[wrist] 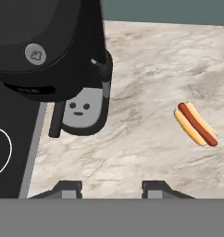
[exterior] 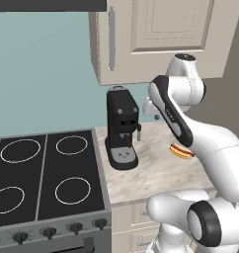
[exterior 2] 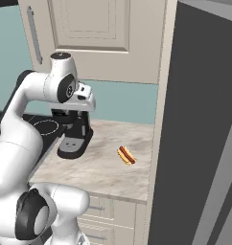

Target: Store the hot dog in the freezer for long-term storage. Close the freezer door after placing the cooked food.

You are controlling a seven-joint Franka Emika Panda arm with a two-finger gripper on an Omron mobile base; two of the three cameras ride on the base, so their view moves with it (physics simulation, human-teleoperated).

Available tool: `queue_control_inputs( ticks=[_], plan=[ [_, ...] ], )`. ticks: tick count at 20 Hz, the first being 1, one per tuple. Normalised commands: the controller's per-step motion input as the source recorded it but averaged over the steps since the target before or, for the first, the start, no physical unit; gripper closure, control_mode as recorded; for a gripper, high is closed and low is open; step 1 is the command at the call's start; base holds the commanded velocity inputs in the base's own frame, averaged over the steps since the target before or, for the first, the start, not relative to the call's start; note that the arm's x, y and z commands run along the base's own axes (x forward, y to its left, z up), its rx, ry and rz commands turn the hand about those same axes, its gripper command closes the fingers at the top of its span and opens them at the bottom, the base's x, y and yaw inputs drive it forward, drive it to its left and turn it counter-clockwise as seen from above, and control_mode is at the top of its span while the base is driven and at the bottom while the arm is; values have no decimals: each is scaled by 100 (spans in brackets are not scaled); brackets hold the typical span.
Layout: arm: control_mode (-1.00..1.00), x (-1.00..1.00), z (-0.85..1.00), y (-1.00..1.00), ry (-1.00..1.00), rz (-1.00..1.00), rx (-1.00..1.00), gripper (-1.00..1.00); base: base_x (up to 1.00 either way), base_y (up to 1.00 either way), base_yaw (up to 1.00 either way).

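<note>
The hot dog [wrist: 196, 124], a small tan bun with a red sausage along it, lies on the marble counter [wrist: 146, 69]. It also shows as the hot dog [exterior 2: 126, 155] near the counter's right end and as the hot dog [exterior: 182, 151], partly behind my forearm. My gripper [wrist: 111, 189] hangs open and empty above the counter, left of the hot dog and well apart from it, close to the coffee machine. The grey fridge [exterior 2: 204, 124] rises right of the counter. I cannot make out its freezer door, and the freezer inside is hidden.
A black coffee machine [exterior: 122, 129] stands on the counter's left part, right beside my hand. A black stove [exterior: 42, 173] with ring burners lies to its left. Beige wall cabinets [exterior: 156, 34] hang overhead. A beige side panel [exterior 2: 162, 105] separates counter and fridge.
</note>
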Motion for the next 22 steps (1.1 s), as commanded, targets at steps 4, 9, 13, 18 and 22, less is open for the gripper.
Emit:
queue_control_inputs(
  ticks=[4, 9, 13, 18, 22],
  plan=[
    [-100, 7, 0, 0, 0, 0, 0, -100, 0, 0, 0],
    [-100, 19, -23, -75, -4, 4, 0, -100, 0, 0, 0],
    [-100, 8, -66, -73, 0, 10, -2, -100, 0, 0, 0],
    [-100, 18, -68, -25, 1, 16, -1, -100, 0, 0, 0],
    [-100, 41, -61, -57, 16, 8, -7, -100, 0, 0, 0]
  ],
)
